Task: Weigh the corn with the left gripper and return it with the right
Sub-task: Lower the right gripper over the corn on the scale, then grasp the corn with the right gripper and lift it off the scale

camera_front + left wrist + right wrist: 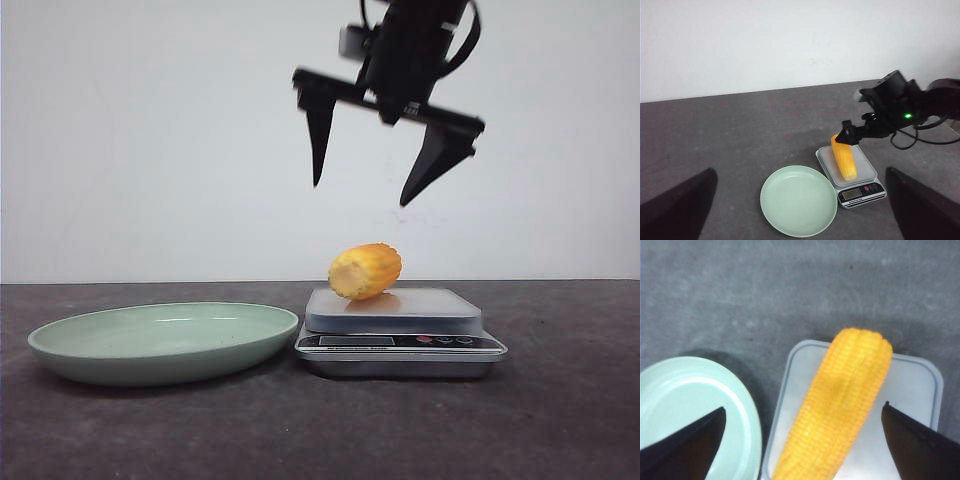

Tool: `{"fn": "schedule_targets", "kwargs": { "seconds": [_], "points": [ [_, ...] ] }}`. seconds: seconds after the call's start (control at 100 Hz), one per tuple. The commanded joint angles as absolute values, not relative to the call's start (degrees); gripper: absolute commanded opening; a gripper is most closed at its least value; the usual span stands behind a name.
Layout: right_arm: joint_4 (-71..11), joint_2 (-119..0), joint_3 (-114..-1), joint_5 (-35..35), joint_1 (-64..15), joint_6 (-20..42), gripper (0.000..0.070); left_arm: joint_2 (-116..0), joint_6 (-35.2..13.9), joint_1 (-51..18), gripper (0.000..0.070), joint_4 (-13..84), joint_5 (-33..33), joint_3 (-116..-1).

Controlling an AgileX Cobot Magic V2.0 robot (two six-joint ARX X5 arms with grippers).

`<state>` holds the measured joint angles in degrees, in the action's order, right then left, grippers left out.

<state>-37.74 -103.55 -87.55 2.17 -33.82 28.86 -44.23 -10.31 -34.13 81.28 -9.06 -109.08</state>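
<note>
The corn [366,271] lies on its side on the platform of a silver kitchen scale [430,308], pale cut end toward the front camera. My right gripper [361,195] hangs open well above it, black fingers spread to either side and touching nothing. The right wrist view looks straight down on the corn [840,405] between the spread fingertips of that gripper [803,406]. My left gripper [800,170] is open and empty, high and far back from the table. Its camera sees the corn [845,156], the scale [864,165] and the right gripper [847,135] from a distance.
A shallow pale green plate [160,345] sits on the dark table just left of the scale, nothing in it. The same plate [798,200] shows in the left wrist view and its rim [747,410] in the right wrist view. A white wall stands behind.
</note>
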Motion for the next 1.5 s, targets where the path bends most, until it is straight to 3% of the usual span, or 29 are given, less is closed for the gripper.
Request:
{"fn": "schedule_targets", "kwargs": {
  "seconds": [0.0, 0.36, 0.48, 0.62, 0.87, 1.13, 1.38, 1.49],
  "points": [
    [-38.3, -106.1, -88.9, 3.1, -34.3, 29.9, 0.061, -44.5, -10.8, -34.5, 0.07, 83.2, -9.0, -110.2],
    [-41.5, -110.2, -88.9, 3.5, -34.4, 31.7, 0.0595, -44.5, -9.8, -34.5, 0.07, 83.2, -9.0, -110.2],
    [-41.7, -110.9, -88.9, 2.8, -34.5, 32.4, 0.0457, -44.5, -9.8, -34.5, 0.07, 83.2, -9.0, -110.2],
    [-42.4, -111.3, -88.9, 2.2, -34.6, 32.4, 0.0379, -44.5, -9.7, -34.5, 0.07, 83.2, -9.0, -110.2],
    [-43.5, -112.0, -88.9, 2.2, -35.2, 31.9, 0.0, -44.5, -9.5, -34.5, 0.07, 83.1, -9.2, -110.2],
    [-42.4, -108.9, -88.9, 5.0, -35.8, 29.6, 0.0, -44.5, -9.5, -34.5, 0.07, 83.1, -9.2, -110.2],
    [-33.3, -99.8, -91.7, 12.4, -39.1, 26.8, 0.0, -44.6, -9.5, -34.5, 0.07, 82.3, -9.2, -110.2],
    [-29.6, -97.0, -95.7, 12.5, -41.1, 23.4, 0.0, -44.6, -9.5, -34.5, 0.07, 80.9, -9.2, -110.2]
  ]
}}
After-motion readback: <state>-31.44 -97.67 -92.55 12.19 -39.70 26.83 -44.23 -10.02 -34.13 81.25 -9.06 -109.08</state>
